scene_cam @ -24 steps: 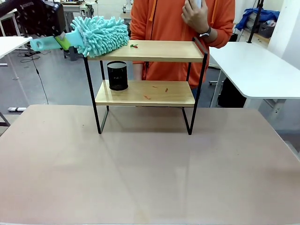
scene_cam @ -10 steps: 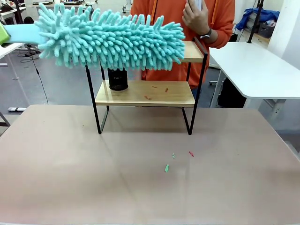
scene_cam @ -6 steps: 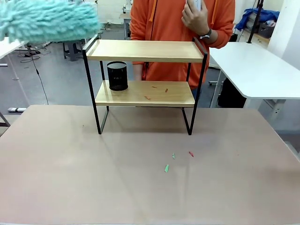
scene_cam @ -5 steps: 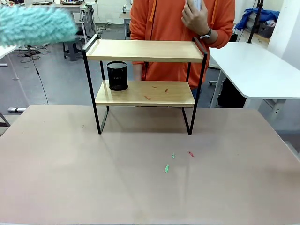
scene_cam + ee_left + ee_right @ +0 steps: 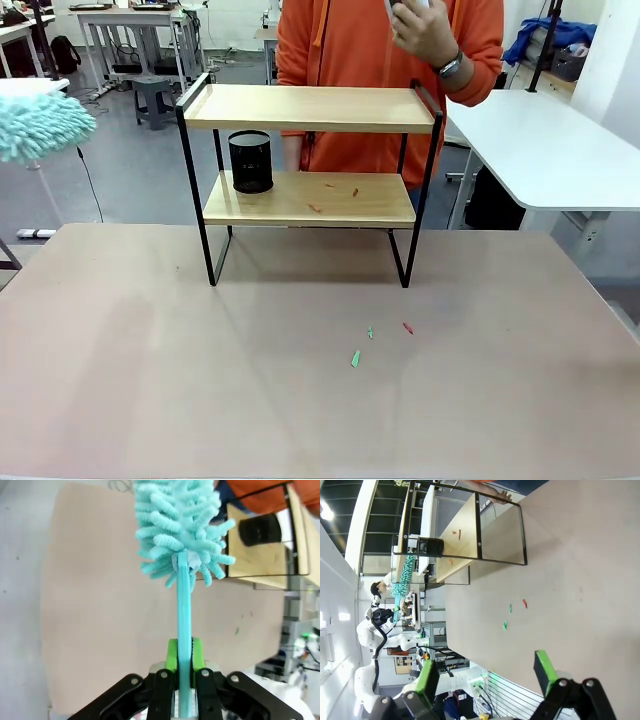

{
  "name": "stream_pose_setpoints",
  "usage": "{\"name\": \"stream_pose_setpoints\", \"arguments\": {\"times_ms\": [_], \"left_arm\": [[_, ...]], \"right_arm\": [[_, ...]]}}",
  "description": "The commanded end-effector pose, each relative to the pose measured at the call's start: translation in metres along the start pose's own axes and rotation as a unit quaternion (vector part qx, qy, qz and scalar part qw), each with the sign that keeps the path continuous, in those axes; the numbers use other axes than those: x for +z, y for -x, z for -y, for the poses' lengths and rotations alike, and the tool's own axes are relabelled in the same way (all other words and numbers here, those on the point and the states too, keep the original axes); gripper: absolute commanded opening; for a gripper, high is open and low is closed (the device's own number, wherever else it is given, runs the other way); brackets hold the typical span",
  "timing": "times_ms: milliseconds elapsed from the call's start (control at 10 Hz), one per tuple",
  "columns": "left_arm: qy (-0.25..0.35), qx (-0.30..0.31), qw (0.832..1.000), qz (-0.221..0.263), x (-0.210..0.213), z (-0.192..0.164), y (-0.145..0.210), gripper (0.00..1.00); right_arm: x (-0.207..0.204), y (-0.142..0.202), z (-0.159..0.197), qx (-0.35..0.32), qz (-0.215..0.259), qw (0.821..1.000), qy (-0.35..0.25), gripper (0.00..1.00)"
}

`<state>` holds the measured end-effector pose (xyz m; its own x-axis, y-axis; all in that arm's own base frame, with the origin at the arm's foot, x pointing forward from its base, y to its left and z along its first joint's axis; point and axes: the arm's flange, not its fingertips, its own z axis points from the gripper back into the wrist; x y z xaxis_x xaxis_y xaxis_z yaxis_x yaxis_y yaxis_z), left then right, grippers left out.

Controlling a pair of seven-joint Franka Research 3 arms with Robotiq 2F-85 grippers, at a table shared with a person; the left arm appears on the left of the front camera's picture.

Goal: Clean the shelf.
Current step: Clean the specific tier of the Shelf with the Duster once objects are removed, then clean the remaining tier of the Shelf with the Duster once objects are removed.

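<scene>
The shelf (image 5: 310, 108) stands at the table's far middle, its top board bare. Its lower board (image 5: 340, 205) carries a black mesh cup (image 5: 250, 161) and a few small scraps (image 5: 315, 208). A fluffy teal duster (image 5: 40, 125) pokes in at the far left, well clear of the shelf. In the left wrist view my left gripper (image 5: 184, 657) is shut on the duster's teal handle (image 5: 184, 610), with the head (image 5: 180, 525) pointing away and the shelf (image 5: 260, 560) beyond. My right gripper (image 5: 486, 675) hangs open over the table, nothing between its fingers.
Three small scraps (image 5: 355, 358) lie on the brown table in front of the shelf. A person in an orange top stands behind the shelf with one hand (image 5: 425, 30) raised. A white table (image 5: 540, 140) stands at the right.
The duster swept across the top board from left to right, then drew back to the far left. The scraps from the top board now lie on the table.
</scene>
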<state>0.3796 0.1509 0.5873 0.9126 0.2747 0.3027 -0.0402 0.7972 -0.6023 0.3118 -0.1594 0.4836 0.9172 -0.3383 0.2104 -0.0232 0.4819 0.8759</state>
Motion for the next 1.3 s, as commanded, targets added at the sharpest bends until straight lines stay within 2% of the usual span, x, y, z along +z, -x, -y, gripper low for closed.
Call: {"name": "stream_pose_setpoints", "arguments": {"times_ms": [0, 1200], "left_arm": [[0.023, -0.006, 1.000, -0.001, 0.0420, -0.0138, -0.0048, 0.12], [0.023, -0.006, 1.000, -0.001, 0.0420, -0.0138, -0.0048, 0.12]], "right_arm": [[-0.0010, -0.0030, -0.0016, 0.012, 0.008, 1.000, -0.013, 1.00], [-0.0010, -0.0030, -0.0016, 0.012, 0.008, 1.000, -0.013, 1.00]]}}
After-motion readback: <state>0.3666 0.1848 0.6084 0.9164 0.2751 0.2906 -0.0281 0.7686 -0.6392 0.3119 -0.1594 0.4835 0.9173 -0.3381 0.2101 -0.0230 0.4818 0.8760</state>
